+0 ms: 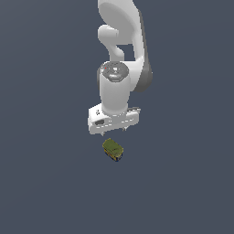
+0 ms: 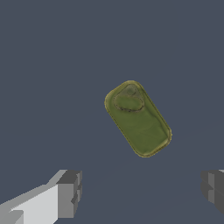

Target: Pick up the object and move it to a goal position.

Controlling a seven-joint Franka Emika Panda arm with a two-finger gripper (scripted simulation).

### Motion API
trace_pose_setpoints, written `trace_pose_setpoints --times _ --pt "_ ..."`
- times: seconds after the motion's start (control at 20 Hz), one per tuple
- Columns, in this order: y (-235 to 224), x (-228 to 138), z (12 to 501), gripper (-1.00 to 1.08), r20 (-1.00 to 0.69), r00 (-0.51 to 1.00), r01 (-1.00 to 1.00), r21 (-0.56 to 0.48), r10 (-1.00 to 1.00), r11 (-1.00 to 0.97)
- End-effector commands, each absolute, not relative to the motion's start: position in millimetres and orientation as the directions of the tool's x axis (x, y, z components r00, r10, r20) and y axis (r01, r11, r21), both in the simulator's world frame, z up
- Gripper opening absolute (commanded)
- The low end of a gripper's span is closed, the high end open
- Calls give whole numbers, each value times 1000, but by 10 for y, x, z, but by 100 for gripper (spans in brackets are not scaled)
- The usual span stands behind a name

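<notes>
My tool (image 2: 140, 192) hangs nearest the wrist camera, fingers (image 2: 69, 192) spread wide, nothing held. The object (image 2: 138, 118) lies flat on the worktop (image 1: 41, 183) beyond my fingertips, untouched. Grasp, lift and carry to goal all remain; no goal marker visible.

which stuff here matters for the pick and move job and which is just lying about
Part of the job:
- block, olive-green, lying flat on the dark surface
- gripper, open, above the block and not touching it

Just lying about:
- nothing else shows in either view; no goal marker is visible
</notes>
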State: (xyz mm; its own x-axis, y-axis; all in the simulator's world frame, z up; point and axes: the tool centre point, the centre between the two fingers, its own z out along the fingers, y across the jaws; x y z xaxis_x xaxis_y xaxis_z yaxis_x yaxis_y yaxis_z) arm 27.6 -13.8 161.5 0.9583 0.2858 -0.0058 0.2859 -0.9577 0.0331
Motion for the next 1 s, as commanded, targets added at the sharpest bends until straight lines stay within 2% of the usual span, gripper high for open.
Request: trace_pose_setpoints --times 0.0,0.95 --pt "-143 323 1559 100 -9 937 349 31 349 -937" --pt "-190 632 1163 100 -5 690 724 5 724 -690"
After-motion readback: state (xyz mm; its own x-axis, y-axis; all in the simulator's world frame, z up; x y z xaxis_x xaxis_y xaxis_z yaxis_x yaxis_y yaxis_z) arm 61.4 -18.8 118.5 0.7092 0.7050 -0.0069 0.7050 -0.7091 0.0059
